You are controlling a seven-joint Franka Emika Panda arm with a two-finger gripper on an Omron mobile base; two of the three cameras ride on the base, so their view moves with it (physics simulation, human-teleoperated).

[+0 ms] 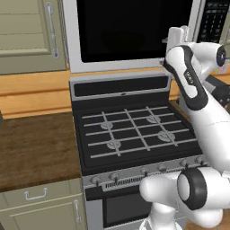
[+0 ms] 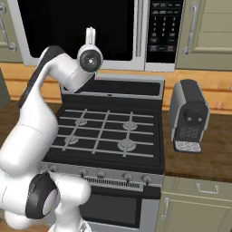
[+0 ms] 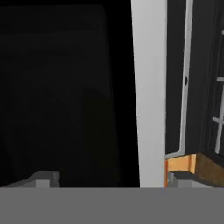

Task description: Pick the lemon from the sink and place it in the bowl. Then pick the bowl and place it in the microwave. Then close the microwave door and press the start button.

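The microwave hangs above the stove. Its door looks shut, the black glass dark. A long silver handle runs beside the black keypad. My gripper is raised in front of the lower right part of the door, fingers pointing forward, also seen as the gripper. In the hand view the gripper is open, with nothing between its fingertips, facing the dark glass and the silver door frame. The lemon, the bowl and the sink are out of view.
A black gas stove with grates lies under the arm. A dark coffee machine stands on the wooden counter at the right. Olive-green cabinet doors flank the microwave. More counter stretches left of the stove.
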